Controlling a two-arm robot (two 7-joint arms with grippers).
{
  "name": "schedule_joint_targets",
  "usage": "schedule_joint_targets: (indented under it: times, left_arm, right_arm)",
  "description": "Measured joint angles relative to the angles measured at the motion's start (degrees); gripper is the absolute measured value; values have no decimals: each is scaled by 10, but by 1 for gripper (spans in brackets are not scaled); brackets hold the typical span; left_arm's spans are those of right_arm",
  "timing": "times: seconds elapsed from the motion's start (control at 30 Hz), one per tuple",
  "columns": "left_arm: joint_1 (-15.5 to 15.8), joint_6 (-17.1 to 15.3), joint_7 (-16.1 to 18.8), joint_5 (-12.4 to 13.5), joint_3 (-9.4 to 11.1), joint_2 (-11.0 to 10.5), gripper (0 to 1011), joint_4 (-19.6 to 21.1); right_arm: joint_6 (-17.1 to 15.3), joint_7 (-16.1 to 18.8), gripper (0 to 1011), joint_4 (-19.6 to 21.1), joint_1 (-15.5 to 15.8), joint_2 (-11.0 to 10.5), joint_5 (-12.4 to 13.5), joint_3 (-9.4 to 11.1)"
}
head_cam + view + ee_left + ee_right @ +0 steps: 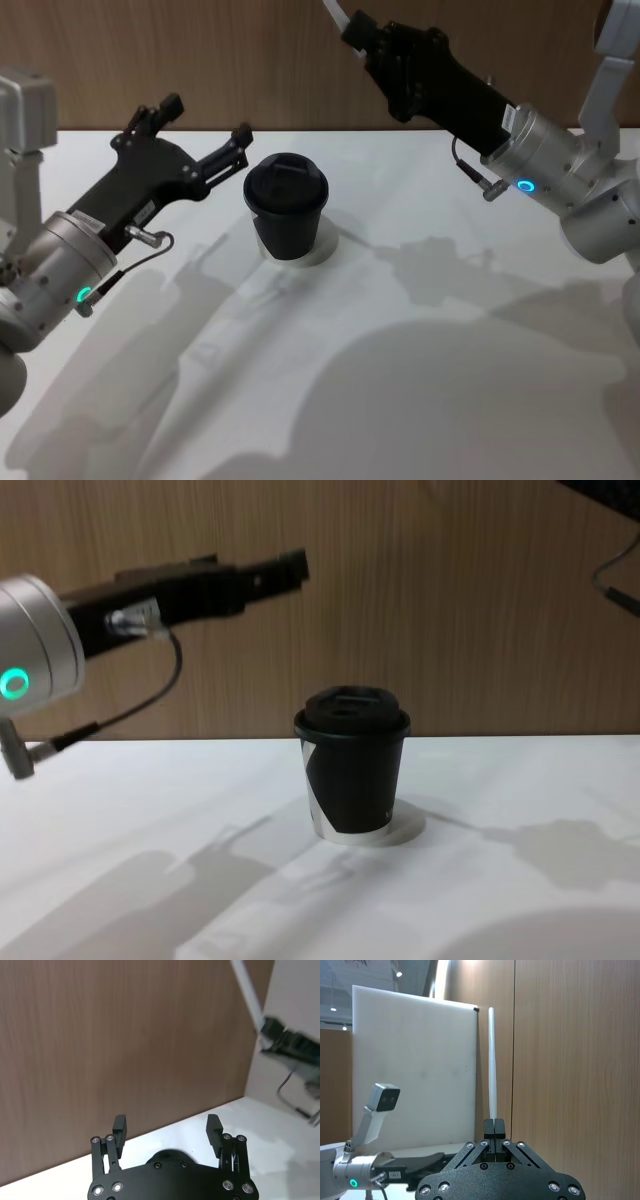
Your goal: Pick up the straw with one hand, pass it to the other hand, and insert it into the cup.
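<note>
Aloft, right claw [494,1126] pinches thin white straw [491,1060]; left claw [167,1127] splayed empty near black cup [287,210].

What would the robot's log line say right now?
right hand: shut on straw | left hand: open, empty | cup: upright, lidded, on table

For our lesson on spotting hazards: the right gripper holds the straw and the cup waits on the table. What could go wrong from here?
1. The right gripper pinches the straw near one end, so the long free length may sway and miss its mark.
2. The cup stands free with its lid on; an off-centre push might tip it.
3. The left gripper hangs open above and beside the cup and could knock it.
</note>
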State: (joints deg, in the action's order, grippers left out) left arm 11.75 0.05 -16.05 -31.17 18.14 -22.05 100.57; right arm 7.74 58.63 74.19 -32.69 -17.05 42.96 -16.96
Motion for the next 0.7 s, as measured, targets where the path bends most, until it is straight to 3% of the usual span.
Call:
schedule_joint_targets:
  times: [0.57,0.7]
  left_arm:
    - [18,-2,-107,-150,-28,17,1002,-6]
    - [24,-9,-120,-175,-30,21,1001,-12]
  right_arm:
    - [0,4,7,-4,-3,1,2,-1]
    - [0,4,7,-4,-3,1,2,-1]
